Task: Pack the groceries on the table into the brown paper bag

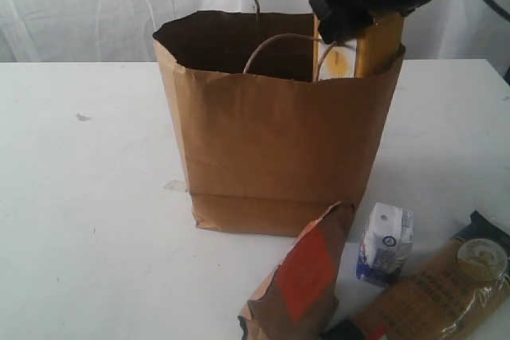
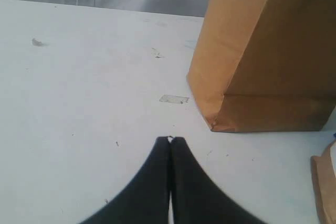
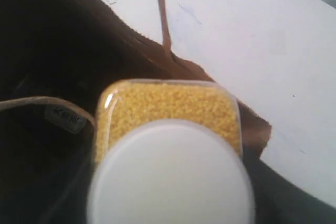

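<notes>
The right hand pinches the bottle near its top, partly sunk into the right end of the bag. It looks like stiff plastic packed with grain, likely weighty and slick, so I'd grip the flat sides under the cap. The left hand hangs pressed together above the worktop.

Bright, diffuse light washes the white table nearly to overexposure; shadows are soft and faint, the plainest a grey patch right of the brown paper bag in the exterior view, while the bag's inside falls almost black. The exterior view is slightly soft and grainy; in the right wrist view the yellow white-capped bottle sits too close, its cap a blurred glow; the left gripper shows as a flat black silhouette.
</notes>
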Robot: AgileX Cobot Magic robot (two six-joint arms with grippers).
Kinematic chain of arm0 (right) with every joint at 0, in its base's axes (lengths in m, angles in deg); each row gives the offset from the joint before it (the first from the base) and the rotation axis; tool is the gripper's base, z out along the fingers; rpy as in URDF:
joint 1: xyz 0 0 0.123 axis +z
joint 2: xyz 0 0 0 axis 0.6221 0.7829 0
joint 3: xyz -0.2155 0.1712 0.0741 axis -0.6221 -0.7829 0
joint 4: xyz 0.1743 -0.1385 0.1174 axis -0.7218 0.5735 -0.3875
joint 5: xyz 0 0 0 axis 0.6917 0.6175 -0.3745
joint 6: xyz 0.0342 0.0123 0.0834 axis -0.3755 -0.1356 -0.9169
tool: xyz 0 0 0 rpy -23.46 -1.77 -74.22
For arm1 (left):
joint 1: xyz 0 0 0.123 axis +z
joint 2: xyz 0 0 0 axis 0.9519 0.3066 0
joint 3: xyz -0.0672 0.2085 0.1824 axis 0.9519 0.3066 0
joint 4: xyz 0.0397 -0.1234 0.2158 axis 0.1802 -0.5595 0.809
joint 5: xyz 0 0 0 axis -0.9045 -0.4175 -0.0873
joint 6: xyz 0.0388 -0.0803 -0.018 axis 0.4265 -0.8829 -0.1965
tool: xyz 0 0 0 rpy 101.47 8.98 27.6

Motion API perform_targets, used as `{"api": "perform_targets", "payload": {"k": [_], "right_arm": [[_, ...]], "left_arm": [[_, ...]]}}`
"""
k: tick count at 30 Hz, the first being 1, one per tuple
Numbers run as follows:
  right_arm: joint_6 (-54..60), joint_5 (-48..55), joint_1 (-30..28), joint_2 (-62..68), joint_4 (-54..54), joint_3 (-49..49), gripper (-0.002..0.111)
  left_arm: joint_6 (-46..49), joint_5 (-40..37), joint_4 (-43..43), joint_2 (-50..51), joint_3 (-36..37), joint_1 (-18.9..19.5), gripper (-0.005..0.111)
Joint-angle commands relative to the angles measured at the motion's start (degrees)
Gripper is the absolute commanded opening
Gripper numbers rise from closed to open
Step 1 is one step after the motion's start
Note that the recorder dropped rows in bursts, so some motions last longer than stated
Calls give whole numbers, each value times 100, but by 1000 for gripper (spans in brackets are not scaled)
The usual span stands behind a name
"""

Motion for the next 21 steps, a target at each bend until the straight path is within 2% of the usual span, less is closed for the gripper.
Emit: {"api": "perform_targets", "payload": {"k": [1,21], "right_arm": [[-58,-235,52,75,-5,90,0],[-146,-220,52,-588,-90,434,0]], "left_arm": [[0,-32,-54,-23,17,17,0],[0,-32,-54,-23,17,17,0]]}}
